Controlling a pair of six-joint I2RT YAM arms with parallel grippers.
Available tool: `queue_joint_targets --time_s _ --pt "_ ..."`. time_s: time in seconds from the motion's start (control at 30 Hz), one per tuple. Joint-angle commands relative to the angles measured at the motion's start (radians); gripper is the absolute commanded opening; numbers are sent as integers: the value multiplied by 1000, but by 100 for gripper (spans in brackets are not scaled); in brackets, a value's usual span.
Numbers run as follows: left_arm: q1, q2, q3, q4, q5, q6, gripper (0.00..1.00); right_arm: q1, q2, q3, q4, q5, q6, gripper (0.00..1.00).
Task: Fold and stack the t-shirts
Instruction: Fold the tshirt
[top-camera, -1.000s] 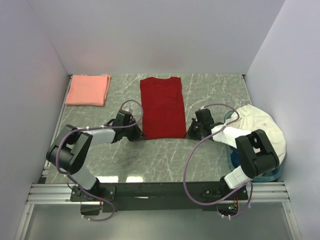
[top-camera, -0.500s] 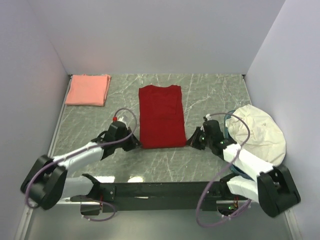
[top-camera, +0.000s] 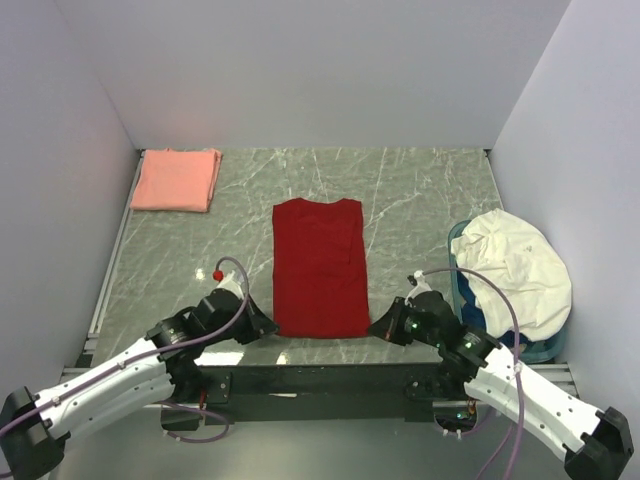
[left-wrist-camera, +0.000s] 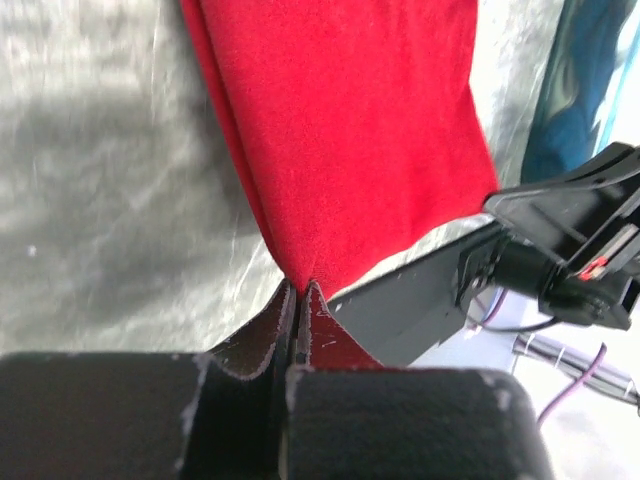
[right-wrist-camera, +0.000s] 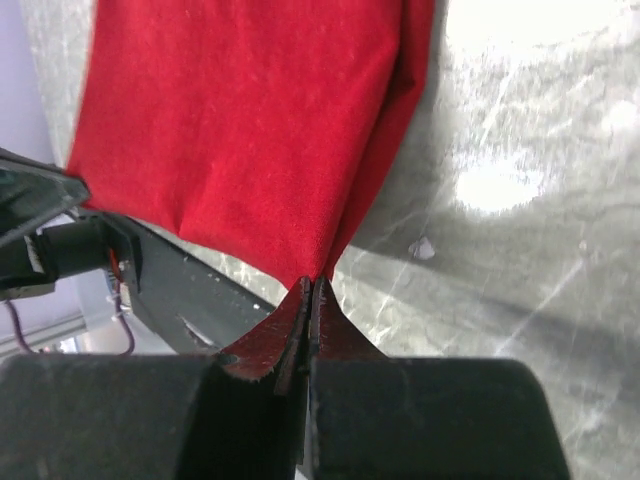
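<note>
The red t-shirt (top-camera: 319, 265) is matt, soft cloth; the table (top-camera: 420, 190) is smooth, glossy, marble-look.

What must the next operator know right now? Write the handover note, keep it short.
Left gripper: shut on the near left corner of the deep red t-shirt. Right gripper: shut on its near right corner.
The red shirt is mid-table, its near edge held up, sleeves folded in. Salmon-pink t-shirt sits folded at the far left corner.
Done: pink shirt folded.
Left: finish folding the red shirt, then stack the two.
</note>
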Motion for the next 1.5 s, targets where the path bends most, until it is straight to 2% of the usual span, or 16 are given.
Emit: queue_joint_targets --time_s 0.0,0.13,0.47,0.67,0.77,1.0,1.47 --pt "-41 -49 6 -83 -37 -56 0 18 -77 8 -93 45 46 0" --pt "-41 -31 70 -129 -95 -27 1 18 -80 94 -148 100 17 0" --pt "-36 133 311 -187 -166 57 0 15 82 364 -256 224 -87 0" --pt "73 233 423 -172 -91 162 0 1 231 499 -253 253 -152 0" --pt "149 303 471 -148 -25 209 0 -36 300 546 -222 223 -190 0" --pt "297 474 586 -105 98 307 0 -209 447 631 -149 68 -272 0" --pt "439 808 834 -46 224 353 0 -367 784 826 -69 -64 -330 0"
